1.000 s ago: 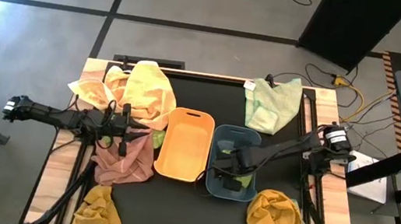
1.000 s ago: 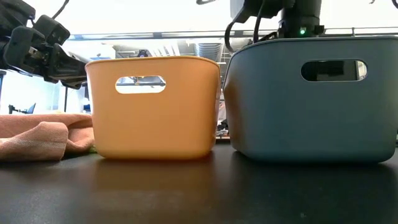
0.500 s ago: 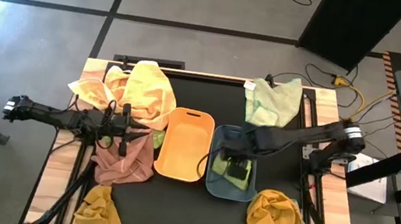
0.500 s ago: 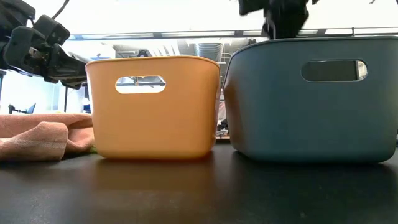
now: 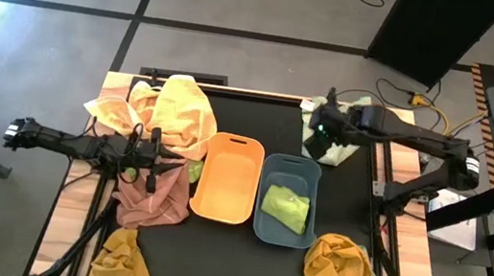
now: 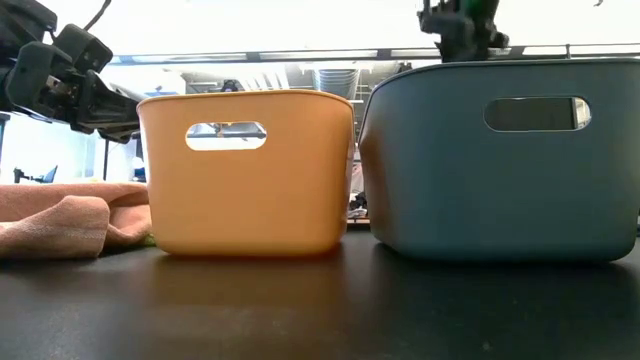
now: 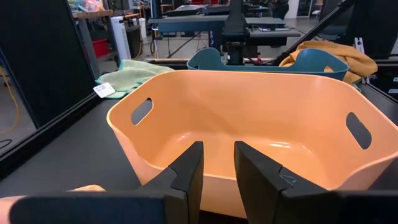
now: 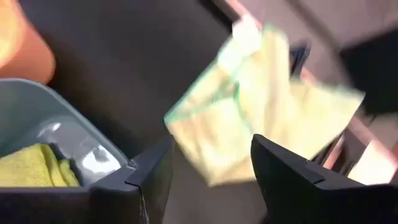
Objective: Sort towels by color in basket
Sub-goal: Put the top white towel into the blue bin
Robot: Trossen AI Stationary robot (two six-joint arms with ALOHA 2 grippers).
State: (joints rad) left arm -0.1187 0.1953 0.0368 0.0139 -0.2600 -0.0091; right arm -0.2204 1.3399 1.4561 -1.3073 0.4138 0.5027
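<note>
The orange tub (image 5: 227,177) and the blue tub (image 5: 289,200) stand side by side mid-table. A lime green towel (image 5: 284,207) lies bunched on the blue tub's floor. My right gripper (image 8: 208,186) is open and hovers over the pale green towel (image 5: 338,124), which lies crumpled at the far right edge; it touches nothing. My left gripper (image 7: 217,171) is open and empty. It hangs level beside the orange tub's left wall (image 7: 149,143), above the salmon pink towel (image 5: 153,197). In the low view the left arm (image 6: 70,80) shows at the upper left.
A yellow towel (image 5: 181,108) and an orange-pink one (image 5: 115,112) lie heaped at the far left corner. One mustard towel (image 5: 121,258) sits at the near left. A mustard-orange towel (image 5: 338,265) lies over a green one at the near right. The orange tub holds nothing.
My right gripper has risen out of the blue tub and swung toward the table's far edge, ending over the pale green towel. The lime green towel, which was under the gripper, now lies uncovered on the tub's floor. The left arm has kept still.
</note>
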